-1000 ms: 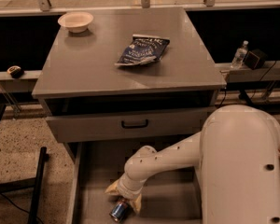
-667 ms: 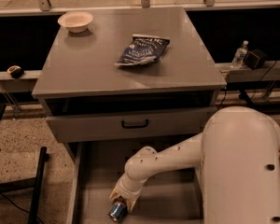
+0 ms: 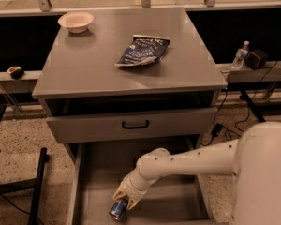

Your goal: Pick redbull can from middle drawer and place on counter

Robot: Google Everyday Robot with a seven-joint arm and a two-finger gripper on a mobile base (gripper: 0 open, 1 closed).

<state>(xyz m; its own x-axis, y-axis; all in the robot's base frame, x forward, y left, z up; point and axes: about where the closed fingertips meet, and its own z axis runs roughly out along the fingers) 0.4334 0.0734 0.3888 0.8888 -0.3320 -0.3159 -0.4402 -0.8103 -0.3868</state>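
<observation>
The redbull can [image 3: 117, 209] is a small blue-and-silver can standing tilted on the floor of the open middle drawer [image 3: 168, 205], near its front left. My gripper [image 3: 124, 198] reaches down into the drawer from the right. Its yellowish fingers [image 3: 119, 191] are closed on the can's upper end. The can still rests on the drawer floor. The counter [image 3: 98, 64] is the broad grey cabinet top above the drawers.
A dark blue snack bag [image 3: 143, 49] lies on the counter's middle and a white bowl [image 3: 76, 21] sits at its far left corner. The upper drawer front [image 3: 131, 124] with a black handle overhangs the open drawer. My white arm [image 3: 262, 172] fills the lower right.
The fingers were spread wide over the can and have now drawn together on its upper end. The can has barely shifted on the drawer floor.
</observation>
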